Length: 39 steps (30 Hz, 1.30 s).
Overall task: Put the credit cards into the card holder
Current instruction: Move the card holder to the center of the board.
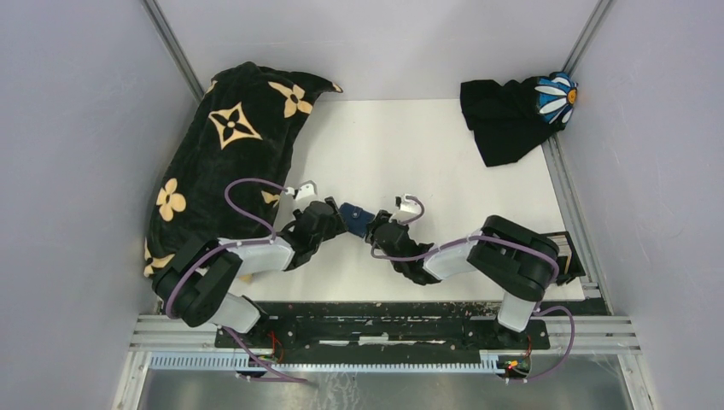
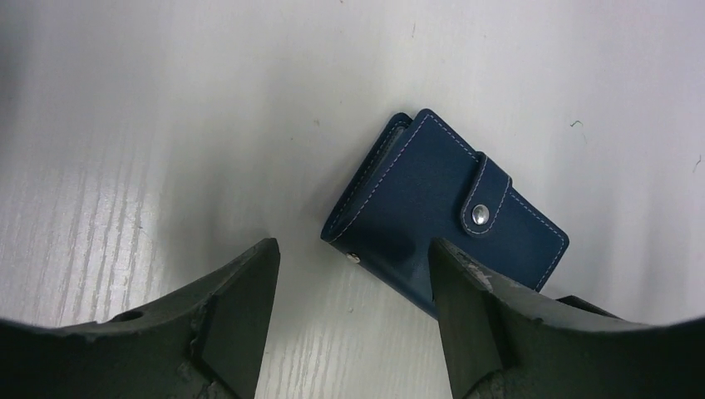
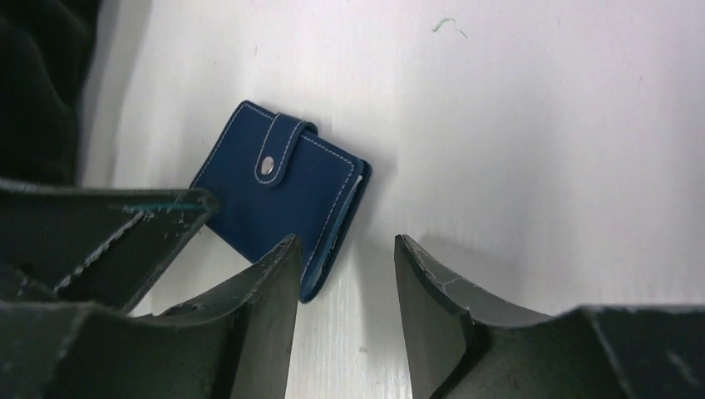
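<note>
Card holder (image 1: 354, 215) | lying snapped shut mid-table (image 1: 410, 145), well clear of edges, bare surface opening beyond | long axis running far-left to near-right | left gripper (image 2: 353, 274) spreading wide over one corner | right gripper (image 3: 345, 266) standing spread, empty, just beside it

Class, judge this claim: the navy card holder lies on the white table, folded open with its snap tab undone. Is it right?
Not quite. The card holder is folded shut, and its snap tab is fastened across the front, as the left wrist view shows. It does lie on the white table.
</note>
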Tool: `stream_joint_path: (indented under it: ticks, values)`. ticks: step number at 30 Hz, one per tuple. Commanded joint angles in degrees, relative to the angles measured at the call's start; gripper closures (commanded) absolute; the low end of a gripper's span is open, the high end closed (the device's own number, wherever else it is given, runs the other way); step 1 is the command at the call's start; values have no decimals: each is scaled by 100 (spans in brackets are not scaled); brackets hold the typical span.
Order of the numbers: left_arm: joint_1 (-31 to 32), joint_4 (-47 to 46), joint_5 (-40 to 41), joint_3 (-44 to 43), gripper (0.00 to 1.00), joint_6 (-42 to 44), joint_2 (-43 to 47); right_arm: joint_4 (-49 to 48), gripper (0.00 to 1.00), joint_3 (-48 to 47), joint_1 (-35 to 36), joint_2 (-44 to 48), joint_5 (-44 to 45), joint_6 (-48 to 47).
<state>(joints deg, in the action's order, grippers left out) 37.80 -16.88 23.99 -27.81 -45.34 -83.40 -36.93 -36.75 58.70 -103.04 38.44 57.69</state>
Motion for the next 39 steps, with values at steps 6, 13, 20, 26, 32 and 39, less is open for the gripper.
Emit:
stream_joint_path:
  ticks: [6, 13, 20, 26, 32, 39]
  values:
    - [-363, -446, -563, 117, 34, -398, -124, 2083, 49, -1085, 223, 665, -129, -3043]
    - [-664, -538, -1159, 32, 43, -633, -605, 2809, 49, -2025, 244, 247, -488, -4912]
    - [-890, -821, -1612, 27, 45, -663, -930, 2928, 48, -2572, 194, -448, -804, -5439]
    - [-1017, -819, -1812, 38, 54, -593, -1091, 2990, 44, -2734, 146, -682, -933, -5543]
    - [-1017, -700, -1847, 4, 63, -547, -1217, 2952, 44, -2776, 92, -750, -947, -5749]
    - [-1013, -649, -1952, -106, 81, -482, -1424, 2962, 44, -2846, -77, -864, -1113, -5870]
